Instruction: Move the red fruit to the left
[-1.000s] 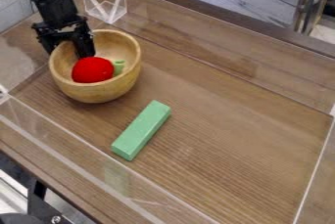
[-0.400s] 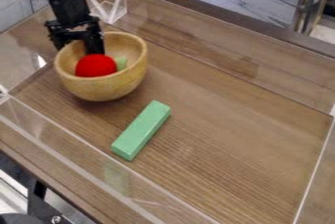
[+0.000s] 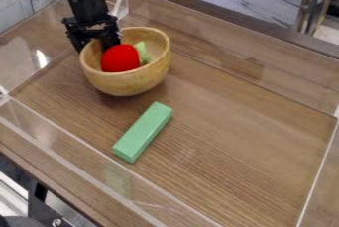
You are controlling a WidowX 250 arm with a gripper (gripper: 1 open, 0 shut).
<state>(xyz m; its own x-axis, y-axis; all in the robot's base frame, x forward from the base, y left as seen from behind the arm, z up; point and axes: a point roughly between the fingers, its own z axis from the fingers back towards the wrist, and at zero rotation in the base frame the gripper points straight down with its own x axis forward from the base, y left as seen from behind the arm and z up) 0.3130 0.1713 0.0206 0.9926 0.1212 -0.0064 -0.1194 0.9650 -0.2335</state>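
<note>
The red fruit (image 3: 119, 57) lies inside a wooden bowl (image 3: 131, 82) at the back left of the table. A small pale-green piece (image 3: 141, 51) sits beside it in the bowl. My black gripper (image 3: 95, 40) hangs over the bowl's back-left rim, just left of the fruit. Its jaws stand open and the fingertips (image 3: 83, 41) reach down at the rim. Nothing is held between them. Whether a finger touches the fruit is not clear.
A long green rectangular block (image 3: 142, 131) lies on the wood in front of the bowl. Clear plastic walls (image 3: 79, 171) fence the table on all sides. A folded clear piece (image 3: 117, 3) stands at the back left corner.
The gripper has moved to the right and slightly back. The bowl slid to the right with it, carrying the red fruit along. The jaws stayed open.
</note>
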